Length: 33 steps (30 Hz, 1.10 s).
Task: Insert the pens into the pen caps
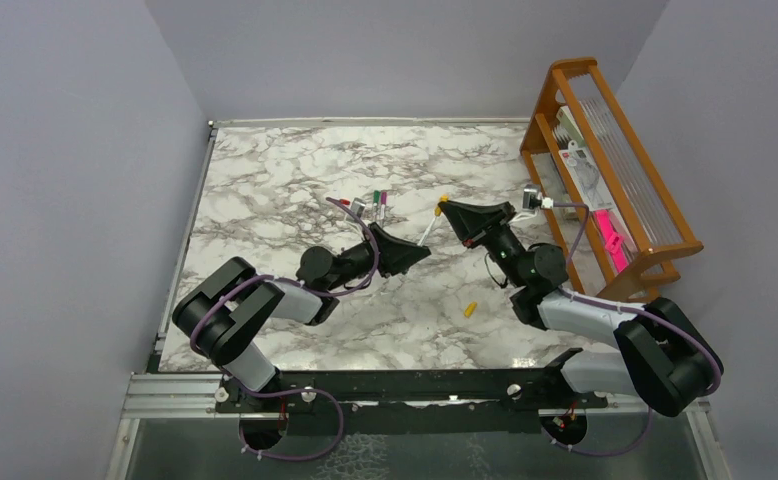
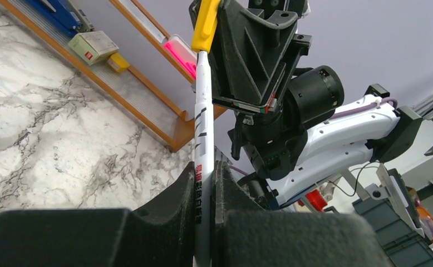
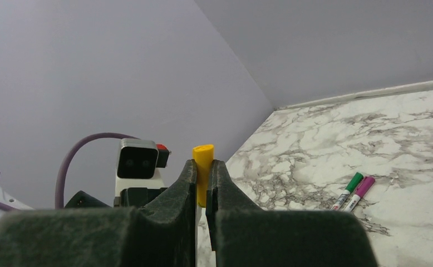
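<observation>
left gripper (image 2: 204, 172) pinches pen (image 2: 202, 128) | right gripper (image 3: 202, 167) pinches yellow cap (image 3: 203, 153) | left wrist alone: pen tip meets cap | top alone: spare cap (image 1: 470, 309) 5 o'clock of pen | seating depth unclear

Plain lilac-grey walls (image 1: 385, 50) close me in at the back and on both sides, evenly lit. Beneath me lies a white marble-patterned table (image 1: 265, 180) veined in grey. At its far right corner stands an orange-brown wooden rack (image 1: 573, 64) with ribbed clear shelves, holding a small pale box (image 2: 94, 45) and something bright pink (image 1: 610, 240)
</observation>
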### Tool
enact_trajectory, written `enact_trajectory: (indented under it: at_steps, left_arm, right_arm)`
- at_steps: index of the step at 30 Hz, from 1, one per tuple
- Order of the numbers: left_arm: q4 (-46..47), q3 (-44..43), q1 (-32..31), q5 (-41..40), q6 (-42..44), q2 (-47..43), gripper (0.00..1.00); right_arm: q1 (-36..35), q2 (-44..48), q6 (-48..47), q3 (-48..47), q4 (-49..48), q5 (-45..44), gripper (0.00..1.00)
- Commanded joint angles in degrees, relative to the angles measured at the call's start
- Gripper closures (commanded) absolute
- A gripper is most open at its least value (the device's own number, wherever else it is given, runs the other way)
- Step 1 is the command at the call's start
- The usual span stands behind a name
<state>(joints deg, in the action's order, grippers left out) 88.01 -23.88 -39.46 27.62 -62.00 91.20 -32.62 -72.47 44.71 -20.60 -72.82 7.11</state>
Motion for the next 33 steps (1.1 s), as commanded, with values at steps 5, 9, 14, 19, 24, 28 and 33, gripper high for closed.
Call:
enact_trajectory:
  at_steps: [5, 9, 14, 19, 24, 28, 33]
  left_arm:
    - [6.25, -4.19, -0.18, 0.66, 0.79, -0.01, 1.0]
    - [5.34, -6.24, -0.18, 0.64, 1.58, -0.05, 1.0]
    - [3.66, -9.23, -0.18, 0.95, 3.08, 0.16, 1.0]
    - [2.71, -10.97, -0.18, 1.13, 3.69, 0.47, 1.0]
    - [0.51, -11.74, -0.09, 0.8, 5.29, -0.1, 1.0]
    - [-0.63, -13.63, -0.08, 1.42, 5.76, 0.06, 1.0]
    - [-0.36, -15.77, -0.09, 3.35, 5.44, 1.04, 1.0]
  right_arm:
    - [0.19, -0.16, 2.64, 0.78, 2.12, 4.16, 0.99]
    - [0.19, -0.53, 7.2, 0.76, 5.41, 6.34, 0.99]
    - [0.19, -2.83, 11.19, 0.89, 5.46, 10.68, 0.99]
    - [0.19, -3.38, 10.32, 1.99, 5.78, 13.64, 0.99]
    - [0.21, 0.7, 8.8, 3.92, 9.32, 12.04, 0.99]
    - [0.19, 1.78, 6.52, 2.63, 13.38, 14.8, 0.99]
    - [0.21, 1.02, 3.74, 1.23, 17.84, 21.21, 0.99]
